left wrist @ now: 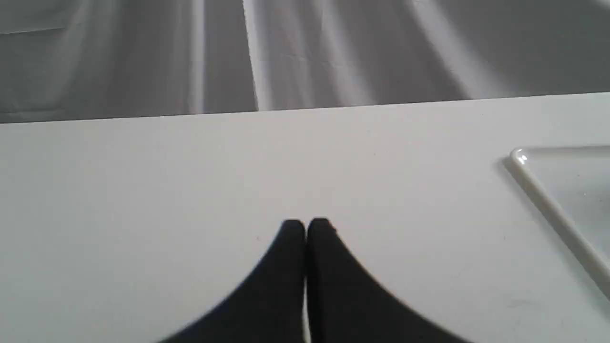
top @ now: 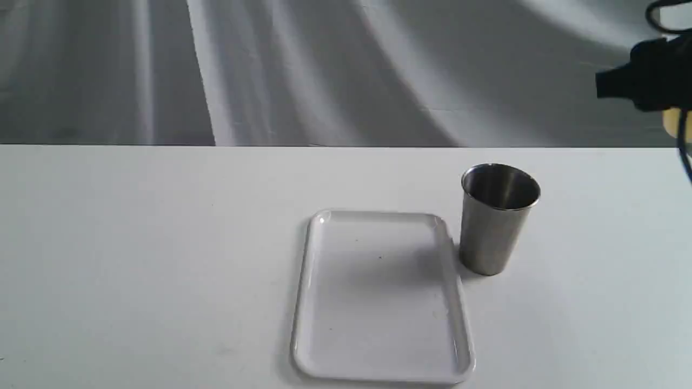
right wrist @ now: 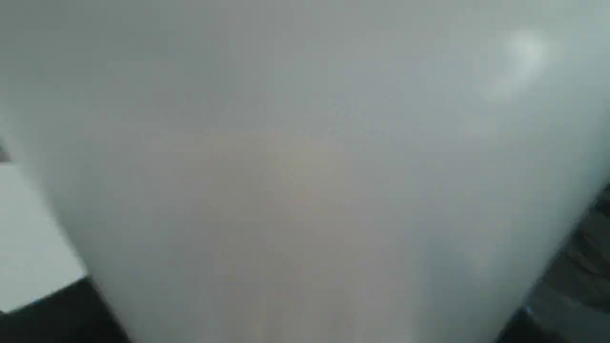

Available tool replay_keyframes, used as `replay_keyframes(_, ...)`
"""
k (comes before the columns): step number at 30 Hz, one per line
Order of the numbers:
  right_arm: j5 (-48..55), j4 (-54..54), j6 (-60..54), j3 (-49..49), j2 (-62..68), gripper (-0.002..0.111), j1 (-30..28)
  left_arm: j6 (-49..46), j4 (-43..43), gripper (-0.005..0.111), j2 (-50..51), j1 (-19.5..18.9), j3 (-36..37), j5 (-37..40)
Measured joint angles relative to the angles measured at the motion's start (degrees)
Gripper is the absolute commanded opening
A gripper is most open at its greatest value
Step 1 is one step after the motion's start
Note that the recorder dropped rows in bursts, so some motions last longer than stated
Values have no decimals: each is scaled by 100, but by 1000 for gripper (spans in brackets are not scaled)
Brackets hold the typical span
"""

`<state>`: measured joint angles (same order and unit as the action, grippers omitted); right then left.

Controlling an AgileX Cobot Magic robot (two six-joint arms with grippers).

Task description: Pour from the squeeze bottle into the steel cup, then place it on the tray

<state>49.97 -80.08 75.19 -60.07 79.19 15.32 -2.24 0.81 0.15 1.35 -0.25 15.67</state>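
Note:
The squeeze bottle (right wrist: 305, 166) fills the right wrist view as a blurred whitish body with a faint amber tint, wedged between dark fingers (right wrist: 62, 314). In the exterior view only a yellowish bit of the bottle (top: 673, 123) shows under my right gripper (top: 649, 75), held high at the far right edge and shut on it. The steel cup (top: 494, 227) stands upright just right of the white tray (top: 303, 302), whose surface is bare. My left gripper (left wrist: 305, 226) hovers low over the table, shut and holding nothing, left of the tray's corner (left wrist: 548, 205).
The white table (top: 135, 259) ends at a far edge in front of a draped grey cloth backdrop (top: 324, 70). A black cable (top: 685, 146) hangs by the right arm.

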Motion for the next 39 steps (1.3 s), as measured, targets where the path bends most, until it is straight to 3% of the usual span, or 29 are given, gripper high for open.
replay_keyframes(8,-2457,14,0,0,-905,25,0,0,0,0,0,0,0,0)
replay_keyframes(16,-5349,-120,0,0,-767,25,15,0,0,0,0,0,0,0)
replay_keyframes(20,-5776,-50,0,0,-449,25,15,0,0,0,0,0,0,0)
replay_keyframes(25,-5906,1066,-277,0,-13,25,15,0,0,0,0,0,0,0)
replay_keyframes(33,-5911,2511,-1810,11,750,25,15,0,0,0,0,0,0,0)
replay_keyframes(39,-6539,3968,-3911,483,1278,25,15,0,0,0,0,0,0,0)
